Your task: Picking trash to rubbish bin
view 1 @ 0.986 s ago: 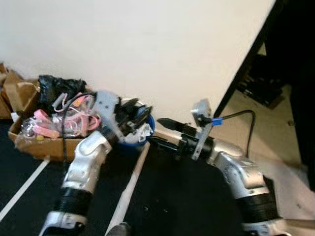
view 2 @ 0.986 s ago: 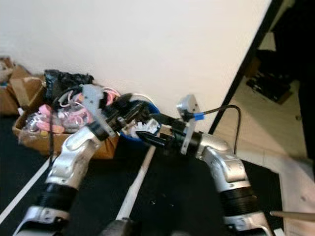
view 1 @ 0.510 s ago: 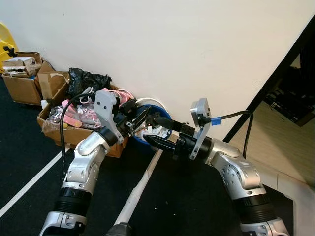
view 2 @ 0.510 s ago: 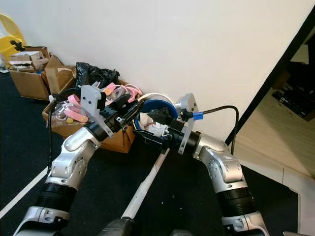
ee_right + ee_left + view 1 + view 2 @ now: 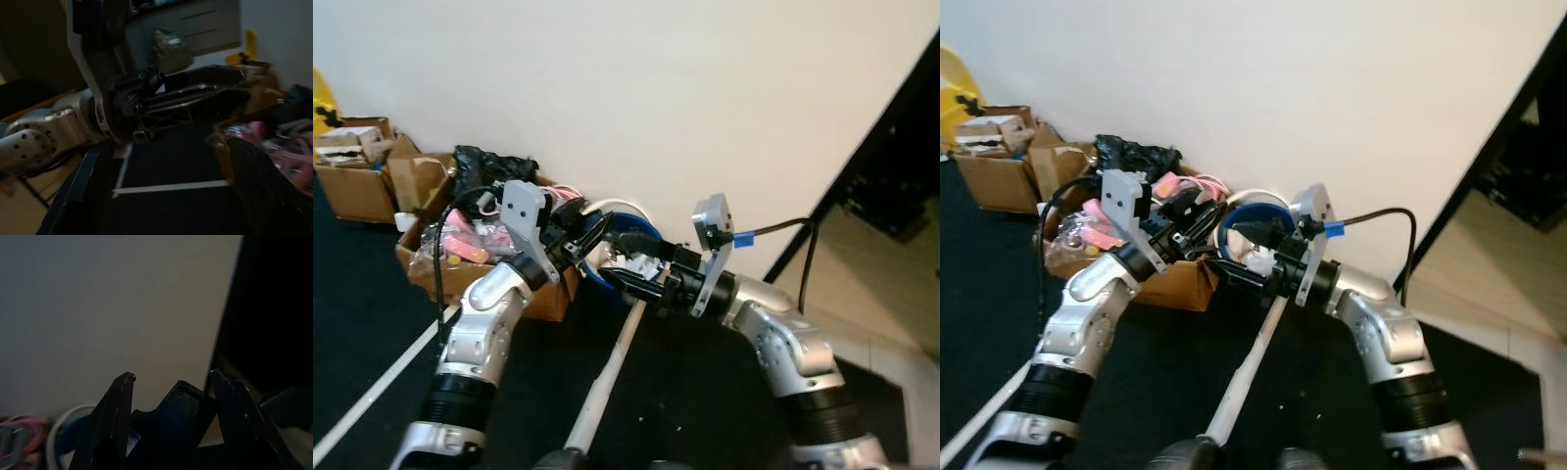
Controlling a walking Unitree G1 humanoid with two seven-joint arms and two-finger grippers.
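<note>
A blue rubbish bin with a white rim stands against the wall, with crumpled white trash in it. My left gripper reaches over the bin's left side, pointing right. In the left wrist view its fingers stand apart, open, with a dark shape between them that I cannot identify. My right gripper comes from the right and points left at the bin's mouth. It is open, one finger above the white trash and one below, nothing clamped. The two grippers nearly meet over the bin.
A cardboard box of pink items and a black bag touches the bin's left side. More cardboard boxes stand further left. A white strip runs across the black floor toward the bin. A dark door frame is at the right.
The head camera has swung, so the whole picture shifted. My right gripper has reached left to the bin's mouth, close to the left gripper. The left gripper stays at the bin.
</note>
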